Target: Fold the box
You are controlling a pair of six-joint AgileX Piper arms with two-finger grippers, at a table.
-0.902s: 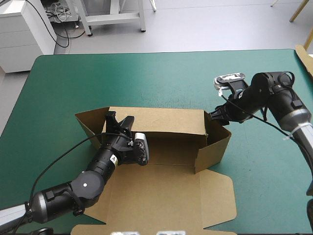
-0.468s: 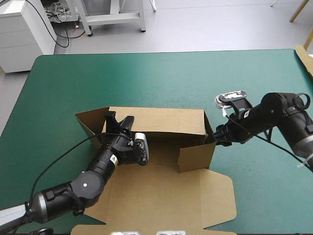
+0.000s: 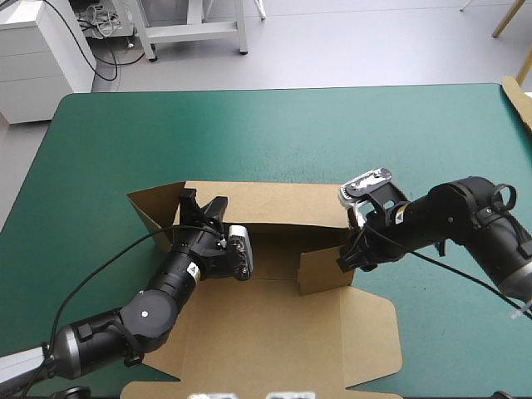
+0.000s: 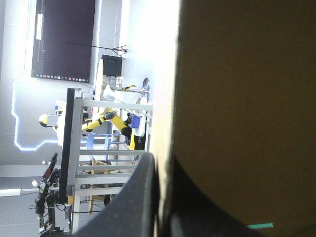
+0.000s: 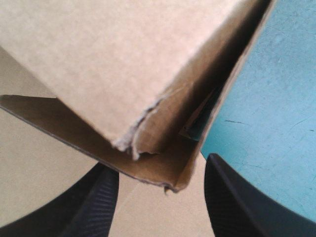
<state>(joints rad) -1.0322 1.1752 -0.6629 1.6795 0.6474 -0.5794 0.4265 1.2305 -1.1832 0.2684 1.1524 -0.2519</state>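
At left, the left gripper (image 3: 202, 209) stands at the left end of the raised rear wall of the brown box (image 3: 274, 332), all but closed, its black fingers (image 4: 131, 197) pinching the wall's edge; the box lies mid-table on the teal-green cover (image 3: 249, 133), toward the near edge, its front panel flat, rear wall upright, left flap splayed outward; the right end flap is turned inward; the right gripper (image 3: 349, 253) is at that flap's outer side, its fingers spread apart and gripping nothing, the box's corner between them.
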